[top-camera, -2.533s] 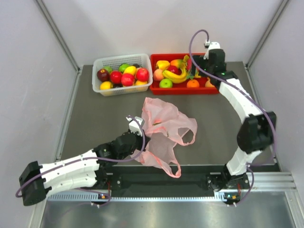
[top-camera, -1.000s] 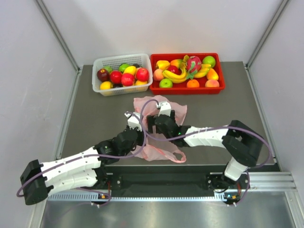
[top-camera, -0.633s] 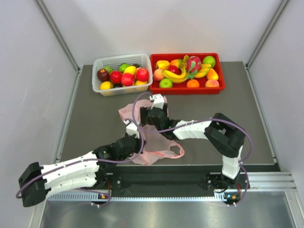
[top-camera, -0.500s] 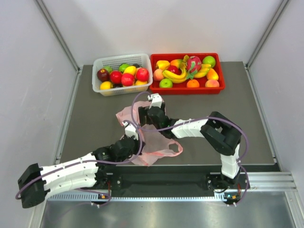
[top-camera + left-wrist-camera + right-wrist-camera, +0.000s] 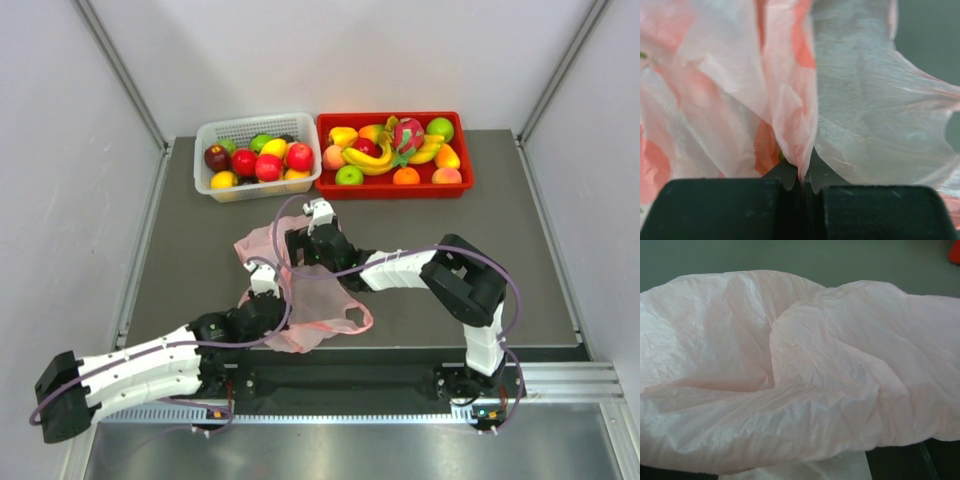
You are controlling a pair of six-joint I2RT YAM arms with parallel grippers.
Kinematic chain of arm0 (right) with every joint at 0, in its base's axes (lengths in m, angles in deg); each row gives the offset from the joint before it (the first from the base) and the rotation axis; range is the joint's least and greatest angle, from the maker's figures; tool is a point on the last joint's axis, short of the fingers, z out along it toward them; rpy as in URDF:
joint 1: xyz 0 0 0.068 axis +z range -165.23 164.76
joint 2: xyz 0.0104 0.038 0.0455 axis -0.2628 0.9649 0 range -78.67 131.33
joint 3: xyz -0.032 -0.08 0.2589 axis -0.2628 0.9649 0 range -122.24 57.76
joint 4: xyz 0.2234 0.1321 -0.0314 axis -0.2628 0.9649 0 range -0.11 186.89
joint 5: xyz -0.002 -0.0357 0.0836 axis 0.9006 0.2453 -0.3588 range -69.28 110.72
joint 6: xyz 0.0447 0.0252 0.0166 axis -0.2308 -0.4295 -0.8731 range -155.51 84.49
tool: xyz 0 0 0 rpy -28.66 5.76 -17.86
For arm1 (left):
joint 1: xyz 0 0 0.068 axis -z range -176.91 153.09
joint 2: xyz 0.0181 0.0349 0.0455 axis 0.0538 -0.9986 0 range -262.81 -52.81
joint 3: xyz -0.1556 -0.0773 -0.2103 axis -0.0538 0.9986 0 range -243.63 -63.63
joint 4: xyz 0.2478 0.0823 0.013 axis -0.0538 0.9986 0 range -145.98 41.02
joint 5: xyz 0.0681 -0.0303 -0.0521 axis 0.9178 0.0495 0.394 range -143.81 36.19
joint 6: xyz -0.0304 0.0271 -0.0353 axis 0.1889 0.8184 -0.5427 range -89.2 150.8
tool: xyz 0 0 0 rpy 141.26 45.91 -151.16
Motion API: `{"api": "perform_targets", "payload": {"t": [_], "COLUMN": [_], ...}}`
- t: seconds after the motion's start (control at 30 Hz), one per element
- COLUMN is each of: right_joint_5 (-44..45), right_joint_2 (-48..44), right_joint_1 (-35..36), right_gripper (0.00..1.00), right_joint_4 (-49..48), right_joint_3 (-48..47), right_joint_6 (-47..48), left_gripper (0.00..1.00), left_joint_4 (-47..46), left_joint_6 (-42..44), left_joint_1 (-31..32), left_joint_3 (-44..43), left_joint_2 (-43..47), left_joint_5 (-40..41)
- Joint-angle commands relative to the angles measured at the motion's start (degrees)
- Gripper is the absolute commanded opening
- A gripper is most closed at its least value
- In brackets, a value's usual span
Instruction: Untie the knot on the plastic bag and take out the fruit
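Plastic bag (image 5: 790,100): thin pink fold pinched in left pincer (image 5: 802,181), fingers shut tight on it. Right pincer (image 5: 298,247) spread wide, over bag's far side. Bag crumpled in middle of table (image 5: 520,230), near arm bases. Far back, well apart: fruit (image 5: 372,158) in red tray (image 5: 392,190), white basket (image 5: 258,191) just beside.

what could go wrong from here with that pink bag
1. The left claw is shut on only a thin fold of the plastic bag; a hard pull could tear it or let it slip out.
2. The right claw is open close over crumpled plastic, so closing here might bunch several layers together.
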Motion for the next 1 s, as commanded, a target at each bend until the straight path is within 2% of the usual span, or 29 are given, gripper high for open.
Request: {"api": "perform_targets", "payload": {"t": [0.0,0.17,0.27,0.33,0.6,0.97], "right_joint_5": [5.2,10.0,11.4,11.7,11.7,20.0], "right_joint_2": [-0.8,-3.7,-5.4,-6.1,-6.2,-13.0], "right_joint_1": [-1.2,-2.4,-2.4,-2.4,-4.4,-7.9], "right_gripper": [0.95,0.86,0.84,0.84,0.83,0.89], "right_joint_4": [4.6,11.6,13.5,14.2,19.1,37.2], "right_joint_3": [-3.3,-0.6,3.3,4.5,8.5,13.4], "right_joint_6": [-0.1,-2.2,-3.2,-3.4,-4.4,-10.1], "left_gripper": [0.00,0.00,0.00,0.00,0.00,0.00], "left_joint_4": [6.8,9.3,11.4,12.5,17.4,19.0], "left_joint_6": [-4.7,-4.4,-3.9,-4.0,-5.7,-6.7], "left_joint_1": [0.2,0.2,0.1,0.2,0.1,0.1], "left_joint_3": [-2.5,-6.1,-8.2,-9.5,-12.4,-12.2], "left_joint_2": [1.7,4.2,4.5,4.5,6.3,8.1], "left_joint_5": [6.0,8.3,13.6,17.2,22.8,23.7]}}
